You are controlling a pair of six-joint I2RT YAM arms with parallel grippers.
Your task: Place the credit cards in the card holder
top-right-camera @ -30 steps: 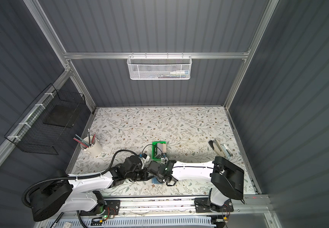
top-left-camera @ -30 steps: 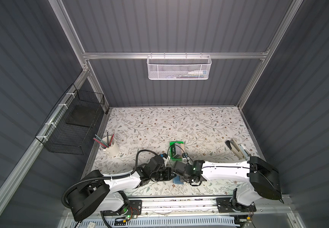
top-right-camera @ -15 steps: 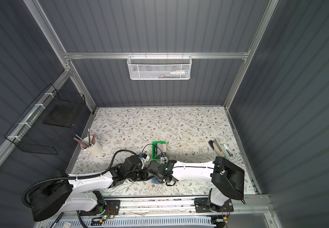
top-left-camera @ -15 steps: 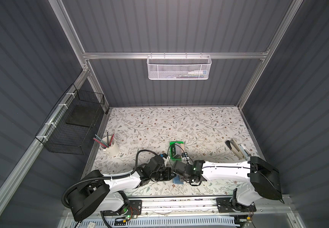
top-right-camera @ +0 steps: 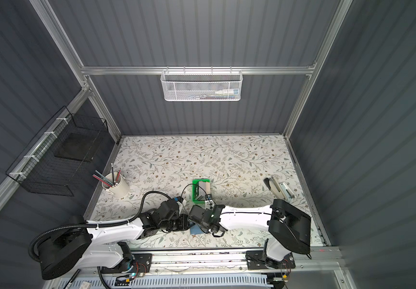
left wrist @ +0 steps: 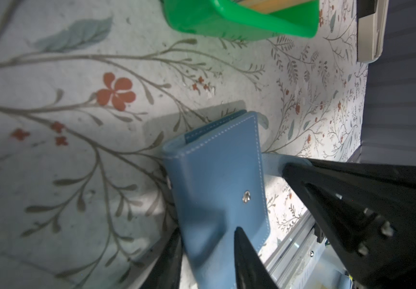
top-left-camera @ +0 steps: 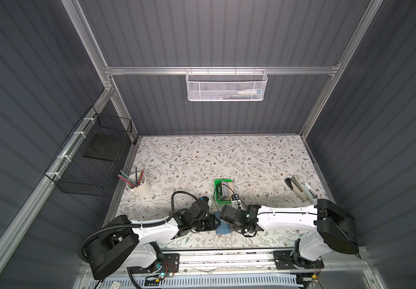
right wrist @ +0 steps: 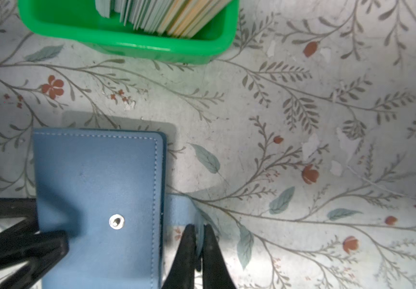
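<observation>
The blue card holder lies closed on the floral table near its front edge, seen in both top views between the two grippers. My right gripper is shut on its pale snap tab, which sticks out past the cover's stitched edge. My left gripper has its jaws apart at the spine end, one finger over the cover and the other beside it. The credit cards stand packed on edge in the green tray, also visible from above.
A cream cup of pencils stands at the left and a stapler at the right. The green tray sits just behind the grippers. A black wire basket hangs on the left wall, a white mesh basket on the back wall. The metal front rail runs close to the holder.
The left gripper's jaws have spread apart over the card holder. Both arms and the holder have stayed almost where they were.
</observation>
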